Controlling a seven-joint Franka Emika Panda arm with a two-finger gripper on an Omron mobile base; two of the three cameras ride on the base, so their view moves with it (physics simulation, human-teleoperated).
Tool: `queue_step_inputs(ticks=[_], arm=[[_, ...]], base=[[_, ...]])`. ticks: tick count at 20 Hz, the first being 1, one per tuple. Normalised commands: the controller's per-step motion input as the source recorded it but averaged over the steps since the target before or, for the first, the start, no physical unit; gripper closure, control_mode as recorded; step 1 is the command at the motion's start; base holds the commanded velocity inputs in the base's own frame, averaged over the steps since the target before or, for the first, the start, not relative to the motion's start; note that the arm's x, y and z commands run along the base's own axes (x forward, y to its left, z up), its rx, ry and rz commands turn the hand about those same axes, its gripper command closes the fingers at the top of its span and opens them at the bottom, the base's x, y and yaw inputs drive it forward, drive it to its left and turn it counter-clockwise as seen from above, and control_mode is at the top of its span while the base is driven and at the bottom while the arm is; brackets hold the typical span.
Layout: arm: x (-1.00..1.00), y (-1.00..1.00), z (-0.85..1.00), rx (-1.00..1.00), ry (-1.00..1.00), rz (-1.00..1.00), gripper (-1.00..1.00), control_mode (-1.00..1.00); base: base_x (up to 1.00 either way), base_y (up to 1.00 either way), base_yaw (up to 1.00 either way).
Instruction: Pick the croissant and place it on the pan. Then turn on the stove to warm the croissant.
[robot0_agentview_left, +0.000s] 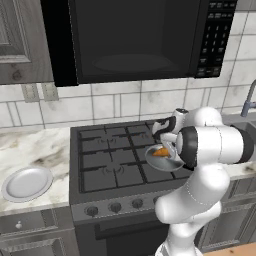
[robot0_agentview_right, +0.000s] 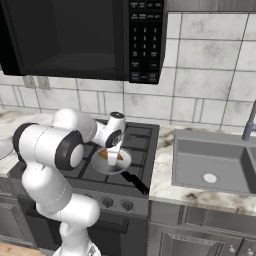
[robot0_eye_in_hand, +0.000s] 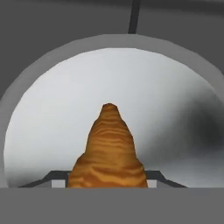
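The arm is reaching over the right front part of the stove (robot0_agentview_left: 112, 160), holding the tool (robot0_agentview_right: 113, 156) directly above the pan (robot0_agentview_right: 125, 161). The pan is sitting on the black grates at the near right burner, its black handle running toward the near right edge of the stove. The croissant (robot0_eye_in_hand: 108, 151) is hanging in the tool over the middle of the pan bowl; the tool is clamped on the croissant, its jaws standing partly apart around the pastry's width. This placement is serving the release: with the pastry centred over the bowl, it is likely to land inside the rim rather than on the grates.

In the hand view the croissant's long axis is running roughly level, across the tool's downward line, one tapered end pointing to the top of the view. Whether that tip is touching the pan floor cannot be told.

A grey-white plate (robot0_agentview_left: 27, 183) is lying on the worktop (robot0_agentview_left: 30, 150) to the left of the stove. The front knobs (robot0_agentview_left: 114, 206) are standing well apart from the tool, so the burner step appears not yet begun.
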Motion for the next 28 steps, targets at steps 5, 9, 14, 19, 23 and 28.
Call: queue_step_inputs(ticks=[5, 9, 14, 19, 23, 28], arm=[[0.0, -0.02, -0.18, 0.0, -0.08, 0.0, 1.0, -1.0], [0.0, -0.01, -0.08, 0.0, -0.08, 0.0, 1.0, -1.0], [0.0, 0.0, 0.0, 0.0, -0.07, 0.0, -1.0, -1.0], [-0.04, -0.13, 0.0, 0.0, -0.08, 0.0, -1.0, -1.0], [-0.14, -0.15, 0.01, 0.0, -0.09, 0.0, -1.0, -1.0], [-0.18, -0.09, 0.15, 0.01, -0.05, 0.0, -1.0, -1.0]], base=[[0.0, 0.0, 0.0], [0.0, 0.0, 0.0], [0.0, 0.0, 0.0], [0.0, 0.0, 0.0], [0.0, 0.0, 0.0], [0.0, 0.0, 0.0]])
